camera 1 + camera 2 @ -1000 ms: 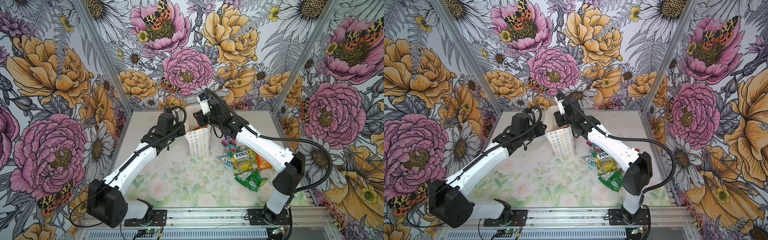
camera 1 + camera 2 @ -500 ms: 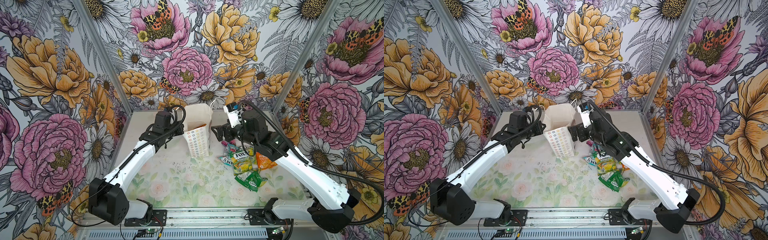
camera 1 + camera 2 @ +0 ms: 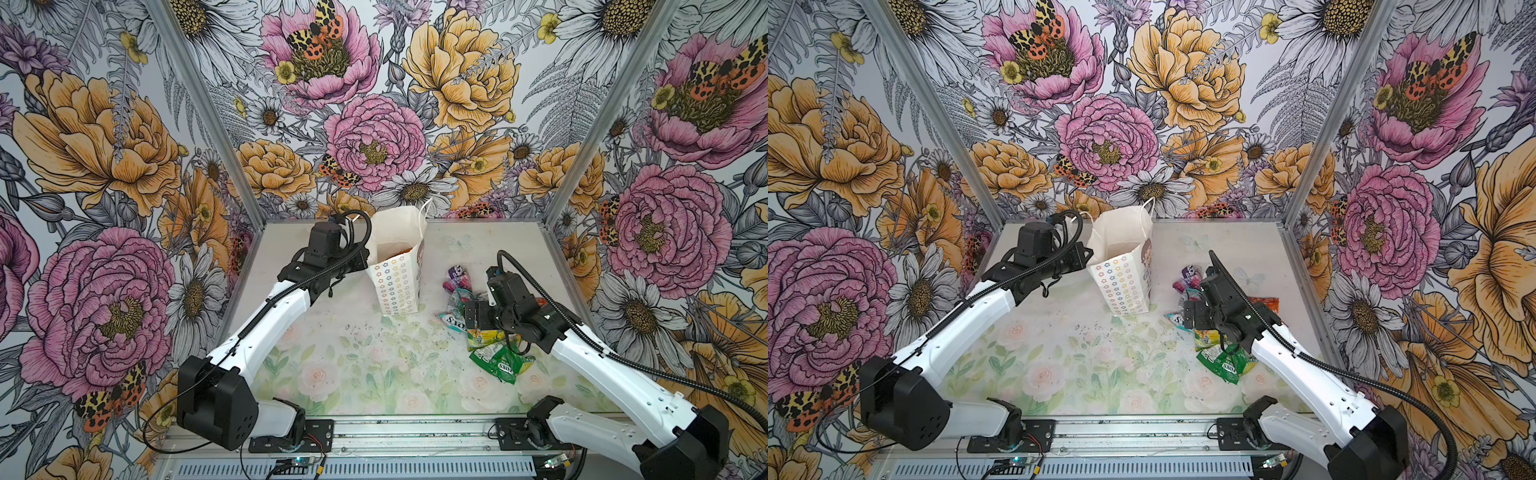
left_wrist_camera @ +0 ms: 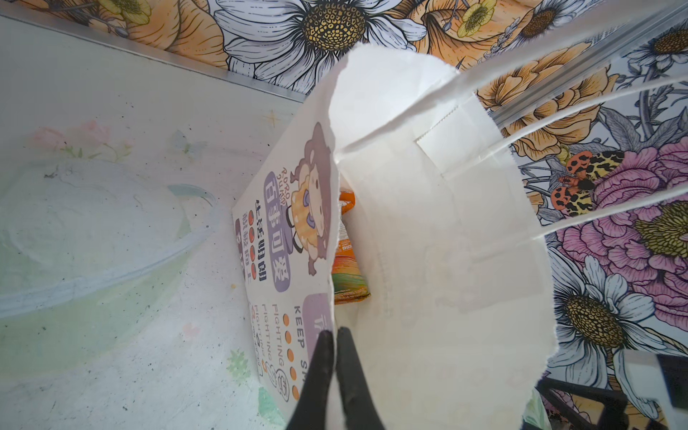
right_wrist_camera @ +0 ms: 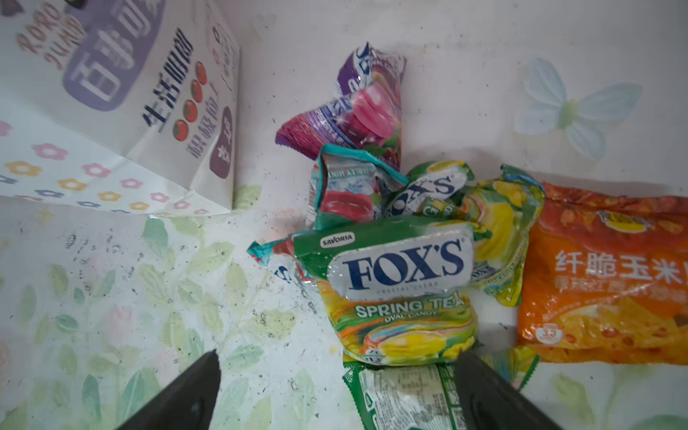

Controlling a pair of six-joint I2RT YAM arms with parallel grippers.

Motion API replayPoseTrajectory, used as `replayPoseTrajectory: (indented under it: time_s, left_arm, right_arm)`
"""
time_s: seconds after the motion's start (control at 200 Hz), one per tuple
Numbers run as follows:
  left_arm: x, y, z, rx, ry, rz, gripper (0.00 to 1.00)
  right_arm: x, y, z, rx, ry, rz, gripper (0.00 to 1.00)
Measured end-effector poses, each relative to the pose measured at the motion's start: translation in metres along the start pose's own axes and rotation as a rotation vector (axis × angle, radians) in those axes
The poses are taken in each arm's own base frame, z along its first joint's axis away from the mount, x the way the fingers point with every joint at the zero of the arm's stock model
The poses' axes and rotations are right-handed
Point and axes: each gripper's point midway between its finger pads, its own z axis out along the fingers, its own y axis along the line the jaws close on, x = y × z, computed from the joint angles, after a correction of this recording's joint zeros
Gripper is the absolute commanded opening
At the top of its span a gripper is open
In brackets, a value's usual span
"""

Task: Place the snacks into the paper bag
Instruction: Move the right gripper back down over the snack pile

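Upright paper bag (image 3: 397,266) at far centre of counter (image 3: 340,374), mouth open. Left end effector (image 4: 336,335) closed, pinching the bag's rim. One orange packet (image 4: 346,260) shows inside; rest of the contents hidden. Snack pile (image 3: 478,316) lies on the counter right of the bag: purple, teal, green, a yellow-green FOX'S packet (image 5: 398,294), an orange chip packet (image 5: 603,275). Right end effector (image 5: 338,357) spread wide and empty, just above the pile. Judged early: most packets left to load.
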Motion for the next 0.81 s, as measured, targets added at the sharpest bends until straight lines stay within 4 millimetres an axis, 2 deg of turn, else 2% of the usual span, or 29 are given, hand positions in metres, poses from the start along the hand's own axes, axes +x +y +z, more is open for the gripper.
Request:
replayPoseTrajectory:
  time_s: [0.495,0.68,0.806]
  left_arm:
    - [0.0,-0.001,0.0,0.003,0.002,-0.001,0.0]
    - [0.0,0.0,0.0,0.002,0.002,-0.001,0.0]
    - [0.001,0.0,0.002,0.002,0.005,-0.001,0.0]
  right_arm:
    - [0.013,-0.037,0.039,0.104,0.139,0.054,1.0]
    - [0.011,-0.044,0.048,0.097,0.156,0.035,1.0]
    - [0.014,-0.04,0.062,0.065,0.195,0.001,1.0]
